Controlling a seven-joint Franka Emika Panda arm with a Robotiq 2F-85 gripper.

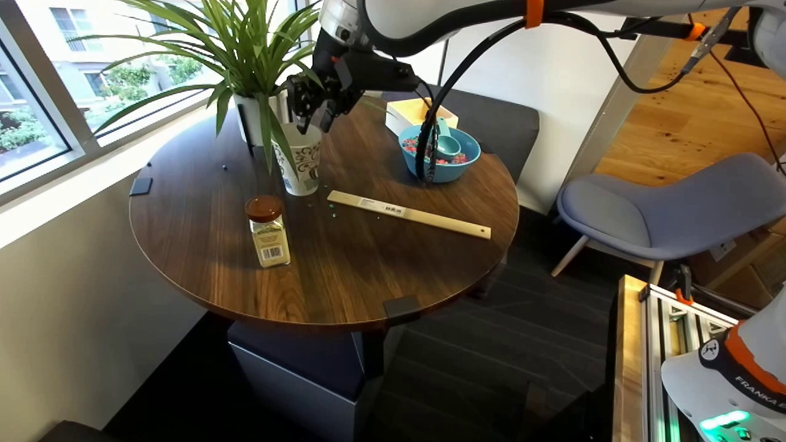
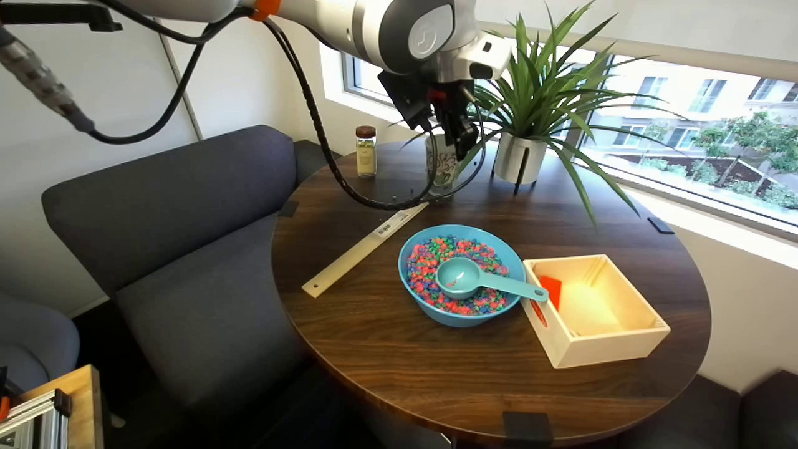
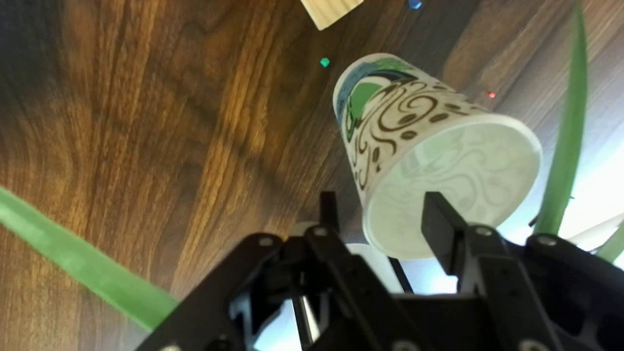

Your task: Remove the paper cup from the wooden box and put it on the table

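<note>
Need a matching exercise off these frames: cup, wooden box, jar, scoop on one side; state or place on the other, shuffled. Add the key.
Things
1. paper cup
2. wooden box
3. labelled jar
4. turquoise scoop

Place, colour or state
A. brown-topped, with yellowish contents
B. lies on the coloured bits in the blue bowl
C. pale tan, right beside the blue bowl
D. patterned, upright on the table, by the open gripper

Pairs: 1-D, 2-C, 3-A, 4-B
</note>
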